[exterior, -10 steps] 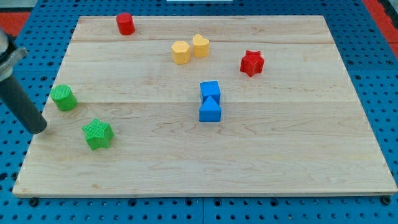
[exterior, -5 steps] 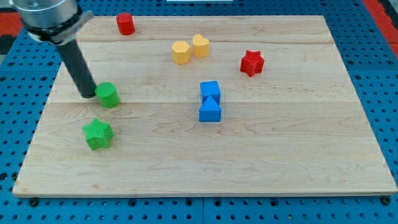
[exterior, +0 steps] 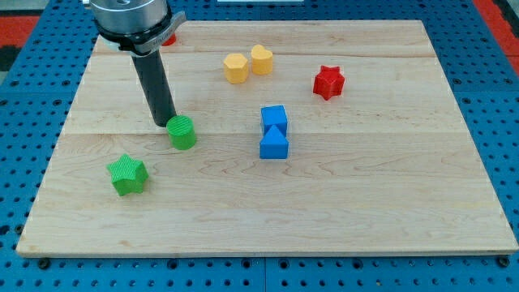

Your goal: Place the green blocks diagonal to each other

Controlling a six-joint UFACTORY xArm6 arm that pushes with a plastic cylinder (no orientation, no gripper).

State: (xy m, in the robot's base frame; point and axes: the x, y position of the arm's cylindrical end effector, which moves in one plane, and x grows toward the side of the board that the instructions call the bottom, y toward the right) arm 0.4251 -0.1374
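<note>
A green cylinder (exterior: pixel 182 132) stands left of the board's middle. A green star (exterior: pixel 127 175) lies below and to the left of it, well apart. My tip (exterior: pixel 165 122) touches the cylinder's upper left side. The rod rises from there toward the view's top left.
Two blue blocks, a cube (exterior: pixel 274 118) and a triangle (exterior: pixel 274 144), touch at the middle. A yellow hexagon (exterior: pixel 236 68) and a yellow heart (exterior: pixel 261 59) sit near the top. A red star (exterior: pixel 328 82) is at the right. A red cylinder (exterior: pixel 169 36) is mostly hidden behind the rod.
My tip has swept from the board's left edge toward the right, pushing the green cylinder rightward away from the green star. The star and the other blocks have not moved.
</note>
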